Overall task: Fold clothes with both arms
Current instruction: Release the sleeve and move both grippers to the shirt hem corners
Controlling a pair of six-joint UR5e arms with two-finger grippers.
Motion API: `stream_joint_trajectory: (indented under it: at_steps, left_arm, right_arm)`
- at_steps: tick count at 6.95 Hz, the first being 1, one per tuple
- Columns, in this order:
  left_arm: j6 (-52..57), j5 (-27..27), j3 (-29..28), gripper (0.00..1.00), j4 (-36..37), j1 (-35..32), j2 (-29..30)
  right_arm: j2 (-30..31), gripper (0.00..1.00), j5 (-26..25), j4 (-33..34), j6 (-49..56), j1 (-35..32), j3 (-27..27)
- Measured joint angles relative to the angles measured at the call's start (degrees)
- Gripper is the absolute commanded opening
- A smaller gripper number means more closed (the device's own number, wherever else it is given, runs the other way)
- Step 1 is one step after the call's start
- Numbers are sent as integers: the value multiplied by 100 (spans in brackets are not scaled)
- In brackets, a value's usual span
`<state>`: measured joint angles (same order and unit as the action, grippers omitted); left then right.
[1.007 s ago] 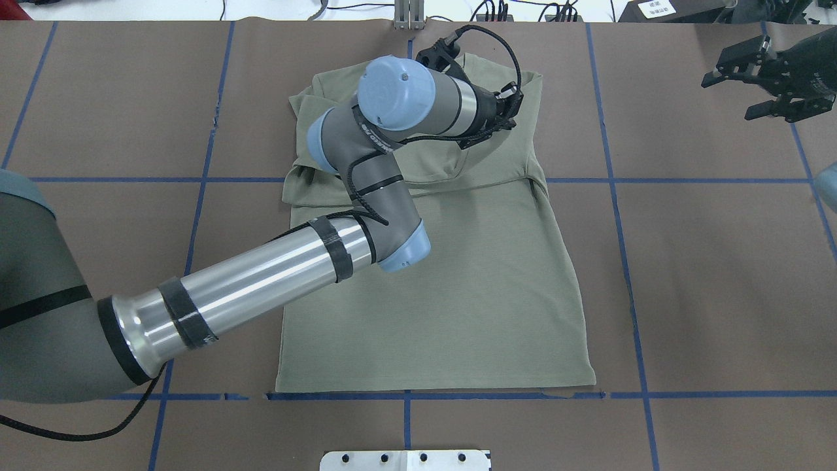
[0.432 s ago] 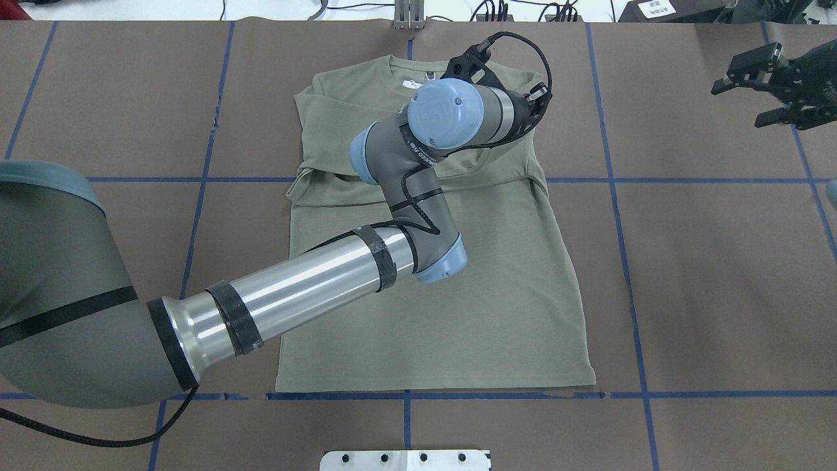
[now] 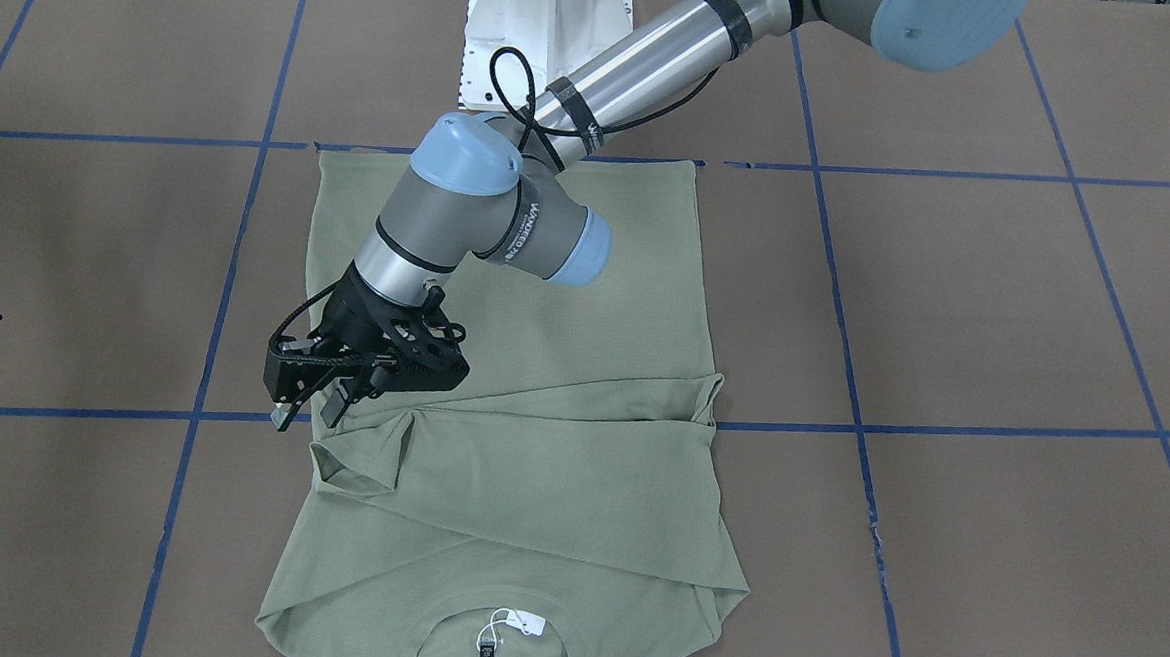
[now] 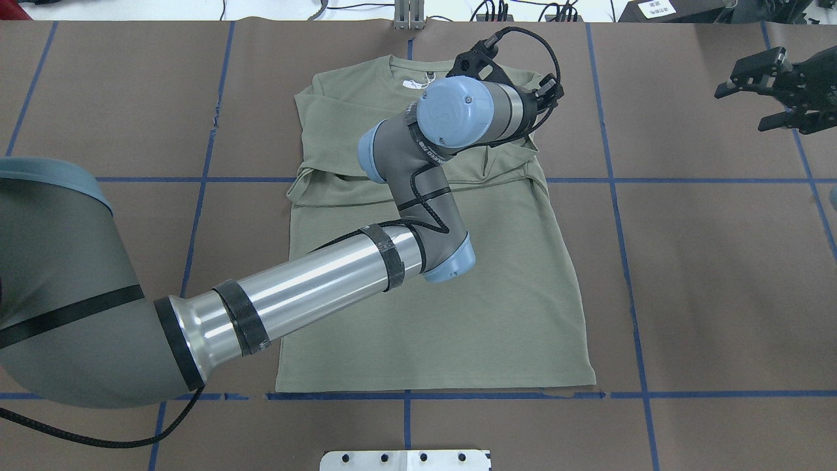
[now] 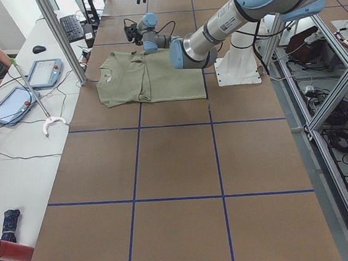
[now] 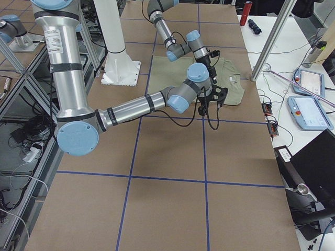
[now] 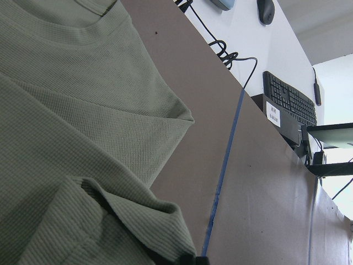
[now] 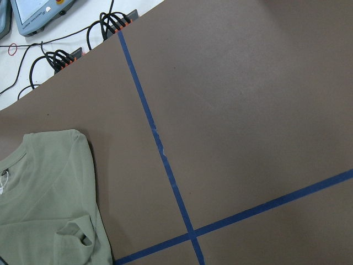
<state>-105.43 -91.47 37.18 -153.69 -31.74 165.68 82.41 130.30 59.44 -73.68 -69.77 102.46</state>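
Observation:
The sage-green shirt (image 3: 547,296) lies flat, front up, collar and white tag (image 3: 522,622) at the far edge. One sleeve is folded across the chest, and its cuff (image 3: 358,462) lies near the shirt's right edge. My left arm reaches across the shirt (image 4: 458,314). The left gripper (image 3: 308,412) hangs low at that edge beside the cuff, its fingers apart and nothing between them. The cuff fills the bottom of the left wrist view (image 7: 127,221). My right gripper (image 4: 742,108) is open and empty over bare table far to the right.
Brown table cover with a blue tape grid (image 4: 621,180). The white pedestal base (image 3: 541,26) stands at the near edge. Beyond the far edge are a metal post (image 6: 272,36) and the operators' desk with tablets (image 6: 309,112), cables and a keyboard (image 7: 289,102).
My left arm moved a little to the right, its gripper staying near the shirt's right edge. The collar and tag are now uncovered. The right gripper drifted slightly to the right.

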Motion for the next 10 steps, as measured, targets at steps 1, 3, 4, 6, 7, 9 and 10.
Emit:
stream_joint_trajectory:
  at_steps: [1,3,4,6,7,9,10]
  left_arm:
    - [26,-246,492,74,122,-18,-280]
    - [497,-1182,2003,74,966,-192,-1332]
    - [972,-1536,2838,74,1428,-300,-1987]
    - [1779,-1959,4396,74,2018,-426,-3374]
    - [1965,-2047,4966,74,2098,-446,-3955]
    - [2053,-2151,5407,75,2107,-452,-4475]
    - [2057,-2164,5437,75,2094,-447,-4534]
  right_arm:
    - [-28,100,-43,3,-94,144,13]
    - [-111,100,-877,90,-570,1172,217]
    - [-131,100,-1745,300,-1054,2022,462]
    - [-20,99,-3173,1214,-2246,3641,1303]
    - [145,98,-3775,1449,-2840,4395,1605]
    - [370,97,-4386,1571,-3554,5212,1786]
    - [456,96,-4488,1588,-3791,5417,1793]
